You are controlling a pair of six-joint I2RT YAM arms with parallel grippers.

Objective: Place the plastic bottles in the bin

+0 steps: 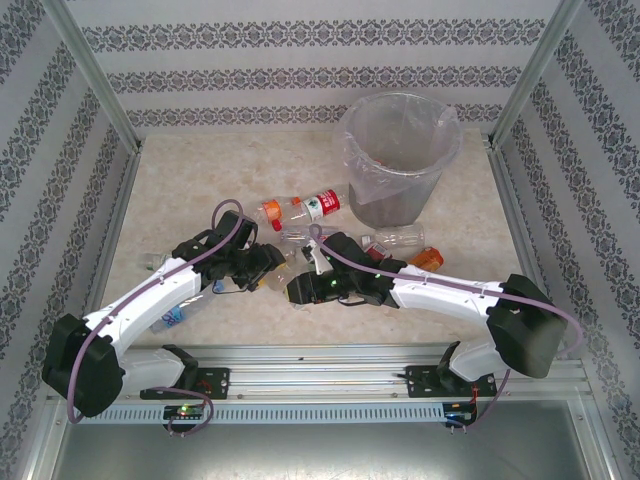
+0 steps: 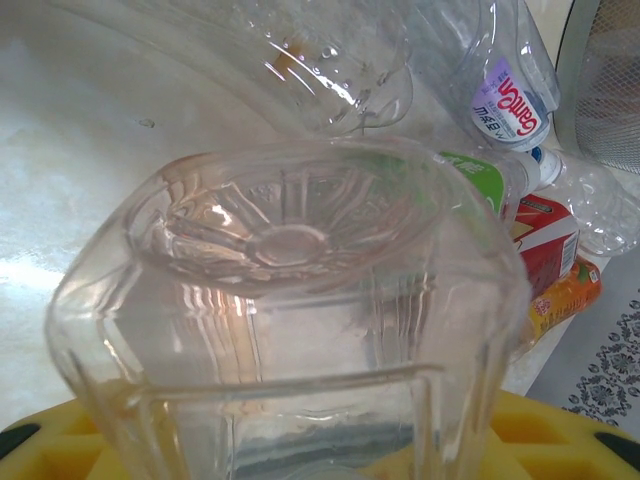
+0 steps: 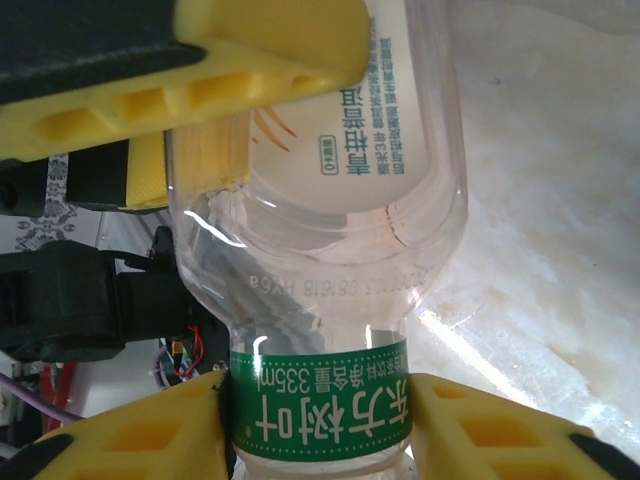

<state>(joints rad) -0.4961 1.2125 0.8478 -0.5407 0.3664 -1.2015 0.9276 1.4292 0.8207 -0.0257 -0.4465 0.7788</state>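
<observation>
Right gripper [image 3: 320, 425]: closed tight on green-label bottle [image 3: 320, 260].
Left gripper [image 2: 300, 450]: grips clear bottle [image 2: 290, 300].
Advice: lift high before bin [image 1: 400, 185], upper right.

Beige marbled counter [image 1: 200, 180], glossy, reflecting overhead light. Three walls papered white with grey ornamental bands [image 1: 300, 40]. Silver aluminium corner posts [image 1: 93, 75] upright. Slotted aluminium rail [image 1: 330, 358] along near edge.
</observation>
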